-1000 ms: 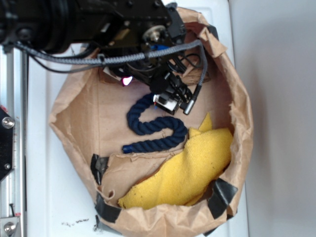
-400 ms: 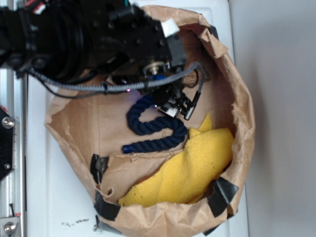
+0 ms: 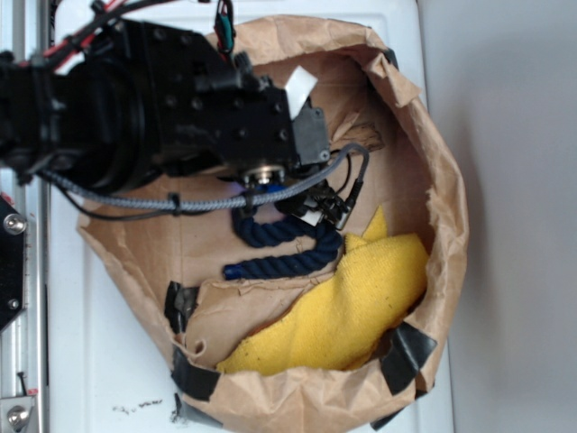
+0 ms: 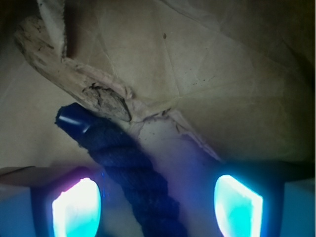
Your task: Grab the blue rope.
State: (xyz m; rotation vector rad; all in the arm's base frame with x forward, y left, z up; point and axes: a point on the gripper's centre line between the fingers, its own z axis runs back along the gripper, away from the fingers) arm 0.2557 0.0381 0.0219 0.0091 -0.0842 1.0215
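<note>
The rope (image 3: 287, 242) lies in an S on the brown paper floor of a wide bag (image 3: 433, 162) that sits on a white counter (image 3: 99, 361), a little above the middle of the exterior frame, with the yellow cloth (image 3: 352, 307) just beside its lower right bend. The black arm (image 3: 135, 108) comes in from the upper left and hides the rope's top end there; the pincer (image 3: 311, 209) hangs right over that stretch. In the wrist view the pincer (image 4: 158, 197) stands apart, its two fingers (image 4: 76, 207) glowing at the bottom corners, and the rope (image 4: 123, 168) runs up between them nearer the left one, its shiny capped tip (image 4: 71, 121) pointing to the upper left beside a torn paper flap (image 4: 98, 96). I'd say the rope is light, soft and thick, its twisted surface giving plenty of grip, so it should squash a bit and hold well. The cap looks slick; better to close on the twisted body just behind it, where the fingers already straddle it. The loose tail will dangle and may drag the cloth.
</note>
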